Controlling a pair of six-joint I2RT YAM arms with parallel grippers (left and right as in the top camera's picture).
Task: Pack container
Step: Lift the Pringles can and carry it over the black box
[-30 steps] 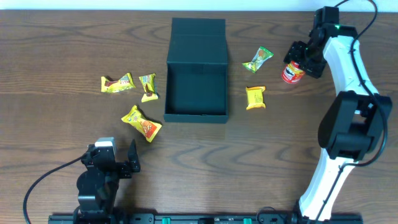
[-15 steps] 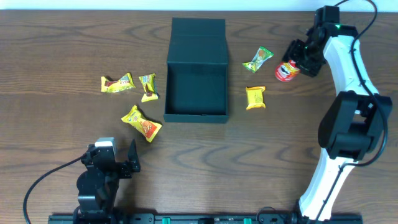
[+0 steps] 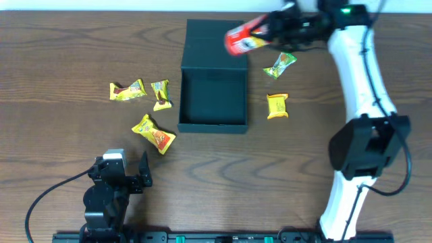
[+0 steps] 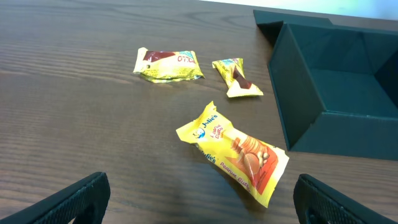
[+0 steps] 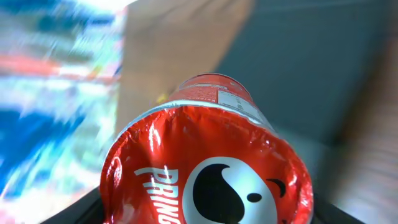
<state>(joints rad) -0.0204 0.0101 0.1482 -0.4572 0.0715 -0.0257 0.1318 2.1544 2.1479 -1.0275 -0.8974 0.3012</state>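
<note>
One arm busy: my right arm (image 3: 356, 64) is stretched over the container (image 3: 182, 94), right gripper (image 3: 265, 30) clamped on a can (image 3: 243, 40); left gripper (image 3: 121, 170) sits wide open.

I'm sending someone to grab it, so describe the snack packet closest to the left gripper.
Start at the open dark teal box mid-table and look left of it. Yours is the yellow Julie's packet by the box's near left corner. Larger than the two packets beyond it, it lies diagonally with an orange end.

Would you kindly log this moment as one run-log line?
right gripper: shut on red can, over box lid | left gripper: open | box: open, empty
</note>
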